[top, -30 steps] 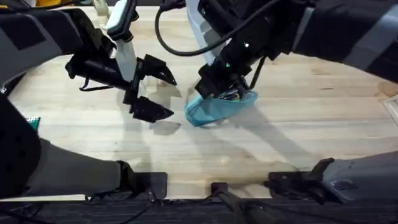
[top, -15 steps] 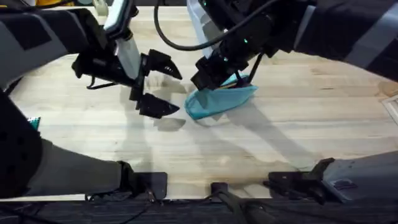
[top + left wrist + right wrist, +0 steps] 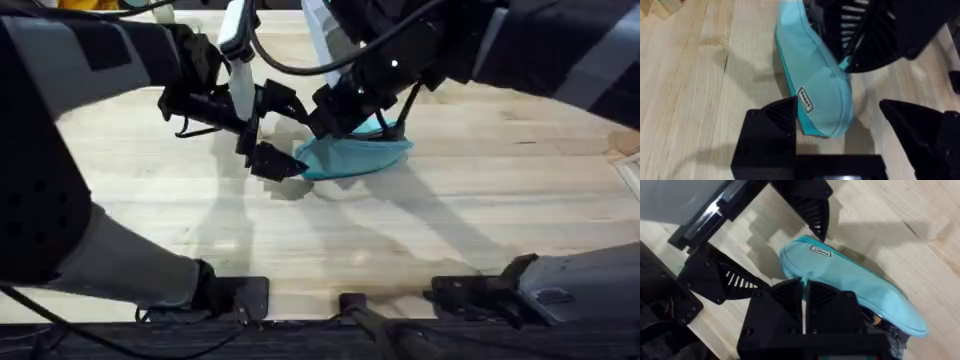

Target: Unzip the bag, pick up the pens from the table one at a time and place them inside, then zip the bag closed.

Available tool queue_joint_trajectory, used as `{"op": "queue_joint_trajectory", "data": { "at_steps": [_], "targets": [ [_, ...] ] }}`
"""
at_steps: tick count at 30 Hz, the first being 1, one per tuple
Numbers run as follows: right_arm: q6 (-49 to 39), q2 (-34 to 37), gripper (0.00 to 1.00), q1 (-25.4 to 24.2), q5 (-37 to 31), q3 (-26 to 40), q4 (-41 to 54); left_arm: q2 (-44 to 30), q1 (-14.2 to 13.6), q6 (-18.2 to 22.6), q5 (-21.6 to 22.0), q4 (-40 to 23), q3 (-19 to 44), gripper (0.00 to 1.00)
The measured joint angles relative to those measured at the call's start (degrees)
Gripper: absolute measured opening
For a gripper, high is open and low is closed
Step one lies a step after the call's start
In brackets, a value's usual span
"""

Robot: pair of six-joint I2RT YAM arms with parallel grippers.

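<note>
Teal bag (image 3: 816, 95) sits between the spread left gripper (image 3: 840, 137), right gripper (image 3: 804, 305) pinching its zip.

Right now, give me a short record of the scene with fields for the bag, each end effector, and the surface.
bag: teal pouch lying on its side, small white label near one end
left end effector: open, fingers either side of the pouch's near end, not closed on it
right end effector: fingers pressed together on the pouch's top edge, at the zip
table: pale wooden planks
pens: none lying loose on the visible wood
</note>
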State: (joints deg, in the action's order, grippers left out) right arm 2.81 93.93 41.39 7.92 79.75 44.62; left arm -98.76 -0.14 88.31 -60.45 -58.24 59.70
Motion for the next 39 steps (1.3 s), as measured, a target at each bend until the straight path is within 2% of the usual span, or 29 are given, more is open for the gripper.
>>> {"op": "queue_joint_trajectory", "data": {
  "at_steps": [5,6,7,8,10,12,13,22,39],
  "targets": [
    [0.01,0.0,0.033,0.0,-0.02,0.0,-0.09,-1.35,-0.33,-1.77,-0.38,0.15,0.02,0.996],
    [0.02,0.0,0.033,0.0,-0.02,0.0,-0.11,-1.81,-0.49,-2.02,-0.46,0.17,0.02,0.963],
    [0.04,0.0,0.033,0.0,-0.04,0.0,-0.16,-2.29,-0.67,-2.28,-0.47,0.21,0.02,0.877],
    [0.04,0.0,0.033,0.0,-0.04,0.0,-0.22,-2.8,-0.78,-2.4,-0.71,0.44,0.02,0.741],
    [0.13,0.0,0.033,-0.02,-0.02,0.0,-0.26,-3.69,-0.96,-2.53,-1.4,1.07,0.02,0.405],
    [0.21,0.0,0.033,0.0,-0.03,0.0,-0.38,-4.03,-0.96,-2.63,-1.79,1.58,0.04,0.129],
    [0.22,0.0,0.033,-0.04,-0.02,0.0,-0.48,-4.04,-0.96,-2.61,-2.11,1.74,0.04,0.064],
    [0.25,0.0,0.033,-3.38,1.23,0.0,1.2,-4.04,-0.96,-2.84,-2.84,2.14,0.04,0.045],
    [-1.83,0.0,0.033,-23.25,2.81,-0.61,8.59,-4.04,-1.11,-2.86,-2.97,2.34,0.07,0.043]
  ]
}}
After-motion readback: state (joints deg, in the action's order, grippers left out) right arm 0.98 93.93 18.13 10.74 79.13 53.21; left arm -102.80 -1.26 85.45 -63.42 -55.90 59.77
